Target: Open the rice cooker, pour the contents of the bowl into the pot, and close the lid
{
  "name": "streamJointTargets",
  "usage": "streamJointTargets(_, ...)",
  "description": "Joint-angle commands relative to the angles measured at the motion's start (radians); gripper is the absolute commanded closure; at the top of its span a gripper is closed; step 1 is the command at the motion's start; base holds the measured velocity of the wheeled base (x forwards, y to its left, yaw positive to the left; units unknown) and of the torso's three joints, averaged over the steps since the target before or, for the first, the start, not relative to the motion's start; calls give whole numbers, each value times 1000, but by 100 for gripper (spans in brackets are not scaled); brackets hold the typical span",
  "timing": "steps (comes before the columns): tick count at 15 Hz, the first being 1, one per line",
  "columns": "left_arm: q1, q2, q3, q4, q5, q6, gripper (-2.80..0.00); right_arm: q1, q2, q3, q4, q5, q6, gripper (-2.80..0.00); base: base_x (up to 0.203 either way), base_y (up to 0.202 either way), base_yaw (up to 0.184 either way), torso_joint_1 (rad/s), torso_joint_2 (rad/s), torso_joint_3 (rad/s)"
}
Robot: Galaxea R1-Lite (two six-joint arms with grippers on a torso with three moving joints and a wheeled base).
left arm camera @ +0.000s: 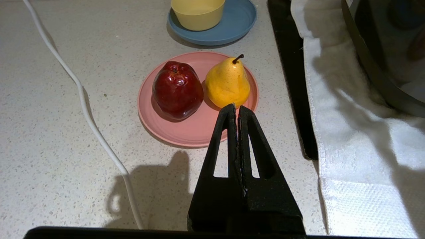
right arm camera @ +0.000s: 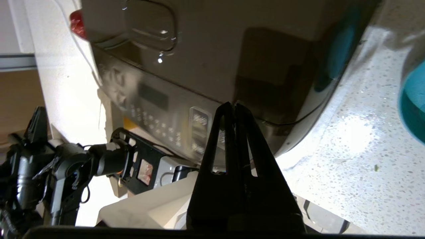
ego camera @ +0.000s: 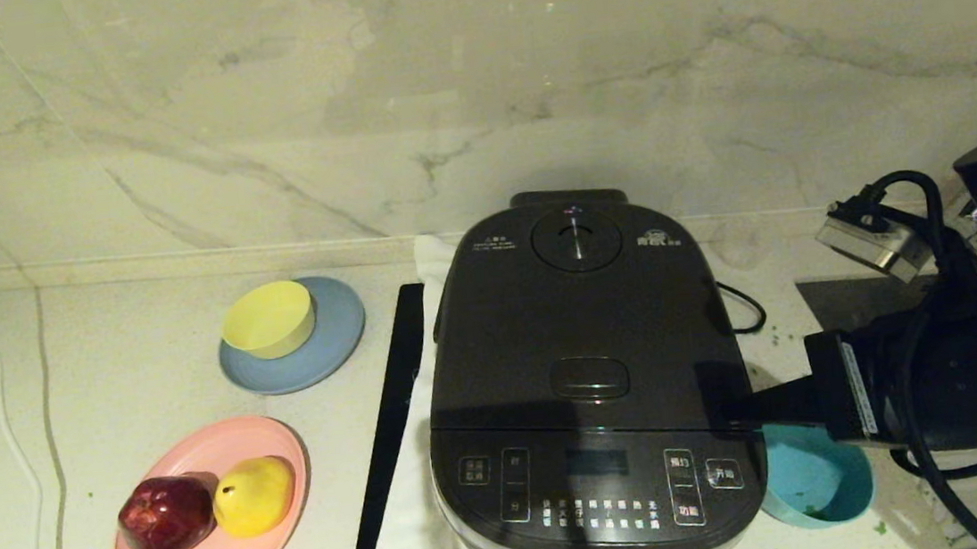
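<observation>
Your right pincer (right arm camera: 235,107) is pressed fully shut on nothing, tips at the right front edge of the large dark grey rice cooker (ego camera: 588,381) — lid (ego camera: 581,319) down — with the small teal-blue plastic bowl (ego camera: 817,478) just beside it on the speckled counter (ego camera: 104,374), while your left pincer (left arm camera: 237,108) hangs closed and empty near the pink plate (left arm camera: 196,129).

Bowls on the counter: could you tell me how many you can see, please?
2. The yellow bowl sits on a blue plate left of the rice cooker; the teal bowl stands at its front right corner, partly hidden under the right arm.
</observation>
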Motion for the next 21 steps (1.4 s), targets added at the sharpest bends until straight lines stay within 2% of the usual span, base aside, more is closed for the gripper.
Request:
streamJointTargets(1, 0, -1, 9, 0, 0, 0, 0, 35, -10, 0, 1, 2, 3, 0, 0, 0, 0, 0, 0, 0)
streamJointTargets(7, 0, -1, 8, 0, 0, 0, 0, 75, 25, -2, 0, -33, 3, 0, 0, 0, 0, 0, 0, 0)
streamJointTargets(21, 0, -1, 9, 0, 0, 0, 0, 74, 54, -4, 0, -34, 6, 0, 0, 0, 0, 0, 0, 0)
